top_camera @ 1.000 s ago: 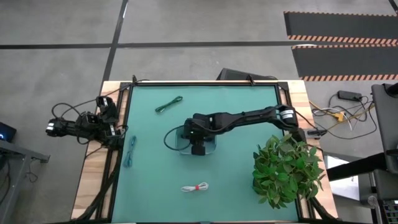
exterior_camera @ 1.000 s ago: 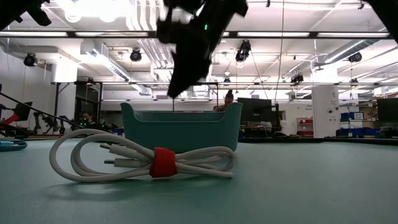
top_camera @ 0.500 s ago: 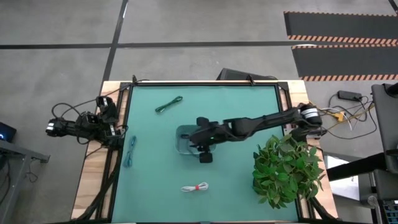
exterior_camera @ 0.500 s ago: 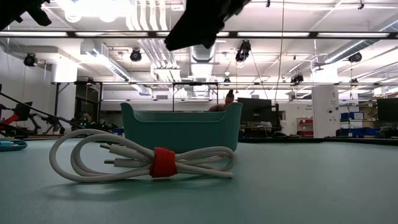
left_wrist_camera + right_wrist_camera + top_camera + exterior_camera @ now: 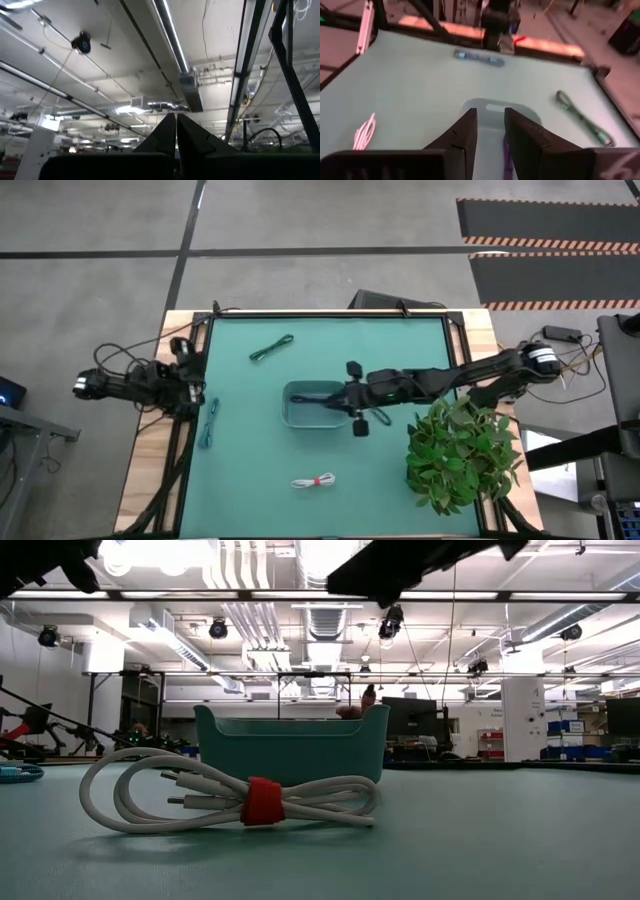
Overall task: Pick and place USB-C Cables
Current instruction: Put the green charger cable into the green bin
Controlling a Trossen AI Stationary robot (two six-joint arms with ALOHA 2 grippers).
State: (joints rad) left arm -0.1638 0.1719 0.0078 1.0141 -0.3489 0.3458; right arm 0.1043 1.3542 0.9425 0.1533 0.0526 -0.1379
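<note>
The pale tray [image 5: 298,416] sits at mid-table, and the dark blue cable [image 5: 506,150] lies inside it [image 5: 318,396]. My right gripper [image 5: 343,400] hovers over the tray's right end, open, with the cable showing below and between its fingers [image 5: 490,114]. The green cable [image 5: 271,348] lies near the far edge, and the teal one [image 5: 209,423] near the left edge. The white cable with a red tie [image 5: 314,481] rests flat toward the near edge [image 5: 230,800]. My left gripper [image 5: 190,376] waits at the table's left edge, shut, pointing up at the ceiling [image 5: 176,119].
A leafy green plant [image 5: 460,452] fills the table's near right corner, just beside my right arm. In the low view the tray [image 5: 290,745] stands behind the white cable. Open mat lies between the tray and each loose cable.
My right gripper has moved slightly toward the table's right edge and risen, leaving most of the tray uncovered. The dark blue cable still lies in the tray. My left arm has shifted slightly toward the table.
</note>
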